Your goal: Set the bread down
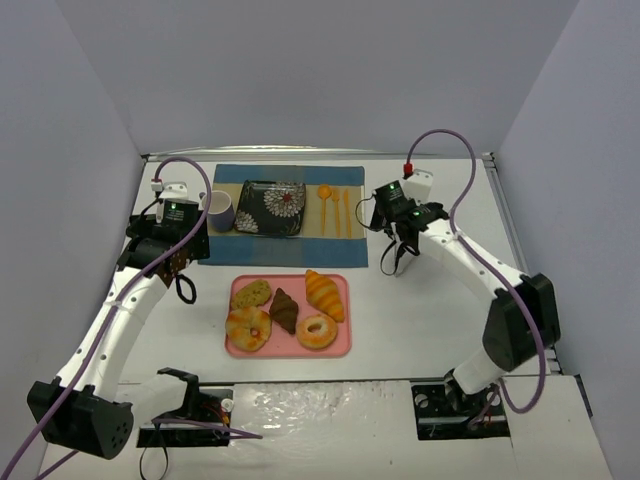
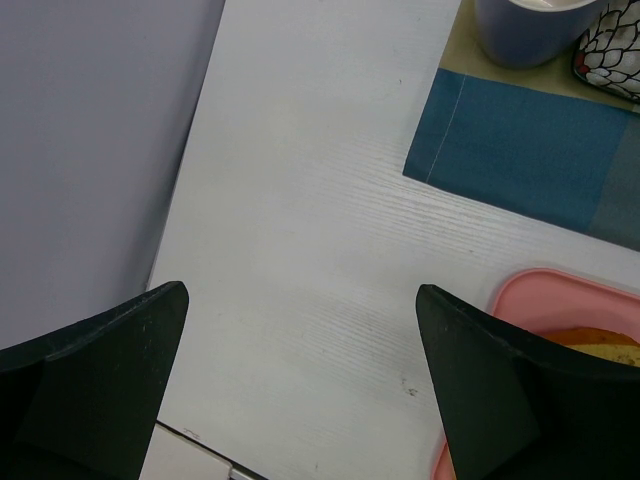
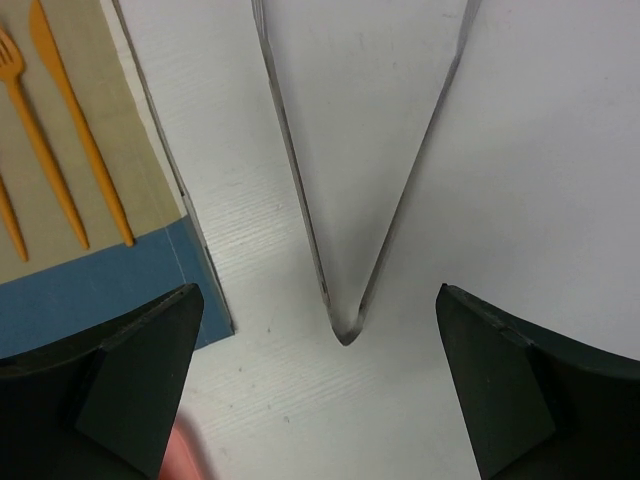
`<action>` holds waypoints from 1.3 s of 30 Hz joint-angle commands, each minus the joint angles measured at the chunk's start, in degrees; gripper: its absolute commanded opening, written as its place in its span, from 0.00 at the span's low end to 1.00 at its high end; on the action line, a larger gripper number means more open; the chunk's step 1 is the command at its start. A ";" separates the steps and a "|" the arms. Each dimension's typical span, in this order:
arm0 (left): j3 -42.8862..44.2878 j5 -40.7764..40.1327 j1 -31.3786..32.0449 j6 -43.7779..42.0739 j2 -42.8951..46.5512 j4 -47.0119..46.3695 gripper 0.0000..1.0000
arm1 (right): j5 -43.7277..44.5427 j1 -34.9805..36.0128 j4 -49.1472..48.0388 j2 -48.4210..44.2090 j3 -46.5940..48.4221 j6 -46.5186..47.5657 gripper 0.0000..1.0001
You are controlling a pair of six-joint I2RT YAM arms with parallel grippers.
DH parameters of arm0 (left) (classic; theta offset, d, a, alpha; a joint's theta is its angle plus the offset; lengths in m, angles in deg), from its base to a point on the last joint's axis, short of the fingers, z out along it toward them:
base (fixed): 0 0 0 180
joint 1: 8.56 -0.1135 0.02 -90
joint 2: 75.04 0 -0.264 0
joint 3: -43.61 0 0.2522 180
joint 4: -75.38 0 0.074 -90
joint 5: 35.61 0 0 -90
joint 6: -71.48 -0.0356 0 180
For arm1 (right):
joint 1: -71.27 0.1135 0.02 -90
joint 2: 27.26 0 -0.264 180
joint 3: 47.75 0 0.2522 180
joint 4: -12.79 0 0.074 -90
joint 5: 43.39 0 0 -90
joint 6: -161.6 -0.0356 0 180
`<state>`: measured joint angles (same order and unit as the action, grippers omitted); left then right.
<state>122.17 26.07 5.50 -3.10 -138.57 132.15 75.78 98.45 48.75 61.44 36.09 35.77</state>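
Start of job — no bread lifted yet. Breads (image 1: 324, 295) all sit in pink tray (image 1: 340, 346) on desk (image 1: 420, 320); plate (image 1: 272, 208) behind it waits bare. Right jaws spread wide, holding nothing, over tongs (image 3: 344, 332). Left jaws spread too, beside tray. Next, likely — right jaws go down, pinch tongs.

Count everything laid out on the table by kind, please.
Breads: 5
Pink tray: 1
Orange cutlery pieces: 3
Patterned plate: 1
Mug: 1
Blue placemat: 1
Clear tongs: 1
Total: 13
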 commanded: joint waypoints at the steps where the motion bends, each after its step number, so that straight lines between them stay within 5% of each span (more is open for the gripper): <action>1: 1.26 -0.33 -0.27 -0.27 0.98 -2.09 0.97 | 0.30 -2.59 -0.72 7.94 4.59 -1.54 1.00; 16: 1.19 -1.44 -0.35 -0.97 1.81 -2.41 0.97 | -1.30 -10.88 -3.82 16.51 10.20 1.52 1.00; 26: 1.04 -1.30 -0.35 -1.27 1.91 -2.67 0.97 | -9.27 -13.10 -16.20 14.18 1.81 5.83 1.00; 39: 0.36 -1.04 -0.35 -1.53 2.27 -3.08 0.97 | -11.26 -13.94 -19.18 10.29 -6.88 7.35 1.00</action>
<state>121.48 25.99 5.50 -3.60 -137.60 131.68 64.61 85.06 32.97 75.67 30.13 41.92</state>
